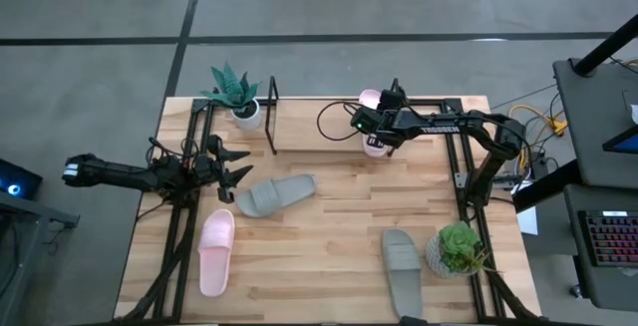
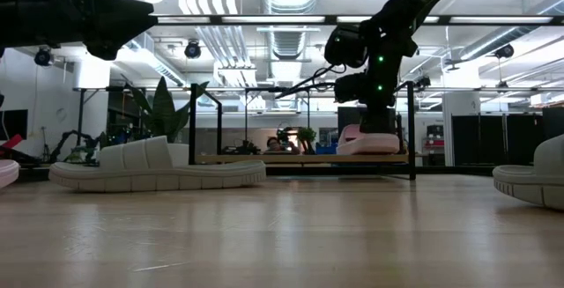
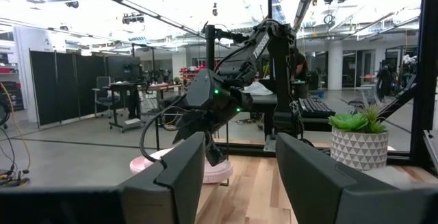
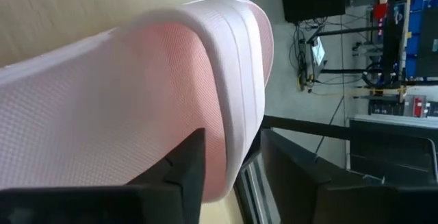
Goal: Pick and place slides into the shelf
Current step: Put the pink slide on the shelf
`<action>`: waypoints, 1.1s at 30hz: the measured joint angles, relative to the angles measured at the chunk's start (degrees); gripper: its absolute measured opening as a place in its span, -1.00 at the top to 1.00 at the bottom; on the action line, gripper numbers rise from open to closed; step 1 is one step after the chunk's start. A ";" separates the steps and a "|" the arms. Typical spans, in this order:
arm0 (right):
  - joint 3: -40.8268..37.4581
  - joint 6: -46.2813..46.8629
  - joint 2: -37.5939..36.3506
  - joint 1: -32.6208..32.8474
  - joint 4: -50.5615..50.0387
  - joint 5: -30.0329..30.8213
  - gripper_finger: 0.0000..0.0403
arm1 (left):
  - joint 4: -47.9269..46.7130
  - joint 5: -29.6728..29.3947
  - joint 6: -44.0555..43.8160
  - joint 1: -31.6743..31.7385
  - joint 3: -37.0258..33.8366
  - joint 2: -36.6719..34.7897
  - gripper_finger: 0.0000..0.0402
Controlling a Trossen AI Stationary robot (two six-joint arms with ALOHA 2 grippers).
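Note:
My right gripper (image 1: 377, 139) is open over the right part of the shelf (image 2: 300, 158) at the table's far edge, pointing slantwise down. Its fingers stand on either side of the strap of a pale pink slide (image 4: 123, 101), which lies on the shelf board (image 2: 366, 138). On the table lie a grey-green slide (image 1: 276, 194), the second pink slide (image 1: 216, 251) and another grey-green slide (image 1: 402, 266), all flat on their soles. My left gripper (image 1: 239, 166) hovers open at the table's left, just left of the first grey-green slide. My right gripper comes at the pink slide slantwise from above, with one finger (image 4: 185, 172) over its textured flat face and the other (image 4: 308, 183) beyond its strap. A dark gap shows beside the outer finger. Whether either finger touches the slide I cannot tell.
A potted plant (image 1: 235, 92) stands at the far left by the shelf's left upright (image 1: 271, 117), and another (image 1: 459, 249) at the near right beside a grey-green slide. Black arm-mount frames (image 1: 179, 236) run along both table sides. Bare wood lies in the middle.

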 joint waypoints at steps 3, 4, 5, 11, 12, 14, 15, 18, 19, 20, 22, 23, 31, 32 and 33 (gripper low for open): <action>0.00 0.18 -0.17 0.25 -0.03 -0.13 0.29 | 0.00 0.00 0.00 0.01 0.00 0.00 0.17; 0.00 0.20 -0.19 0.39 -0.01 -0.17 0.29 | 0.00 0.00 0.00 -0.01 0.00 0.00 0.17; 0.00 0.21 -0.26 0.64 0.00 -0.20 0.29 | 0.00 0.00 0.00 0.01 0.00 0.00 0.17; 0.46 0.17 -0.46 2.54 -2.56 -0.15 0.29 | -0.02 0.00 0.00 -0.01 0.00 0.00 0.17; 0.75 0.63 -0.46 2.74 -3.35 -0.15 0.29 | -0.02 0.00 0.02 -0.01 0.00 0.00 0.17; 1.55 1.90 -0.46 3.32 -4.57 -0.12 0.29 | -0.01 0.00 0.00 0.01 0.00 0.00 0.17; 2.02 2.55 -0.46 3.60 -5.35 -0.10 0.30 | -0.02 0.00 0.00 -0.01 0.00 0.00 0.17; 3.77 4.85 -0.46 4.42 -7.25 -0.09 0.32 | -0.02 0.00 0.01 0.00 0.00 0.00 0.17; 4.34 5.32 -0.46 4.75 -7.41 -0.11 0.32 | -0.02 0.00 0.02 0.01 0.00 0.00 0.17; 4.81 5.75 -0.48 5.13 -7.44 -0.11 0.33 | -0.02 0.00 0.00 -0.01 -0.02 0.00 0.17; 5.87 6.41 -0.48 5.91 -7.83 -0.17 0.34 | -0.02 0.00 0.00 0.00 -0.02 0.00 0.17; 6.49 6.43 -0.48 6.32 -8.09 -0.17 0.35 | -0.02 0.00 0.00 0.01 -0.04 0.00 0.17; 13.08 7.14 -1.47 11.37 -14.08 -0.20 0.41 | -0.04 0.00 0.00 -0.01 -0.07 0.09 0.17; 13.78 7.60 -2.03 12.15 -14.61 -0.22 0.42 | -0.02 -0.02 0.00 -0.01 -0.07 0.09 0.17; 14.46 7.94 -2.76 12.86 -14.56 -0.57 0.42 | -0.02 0.00 0.00 0.01 -0.07 0.09 0.17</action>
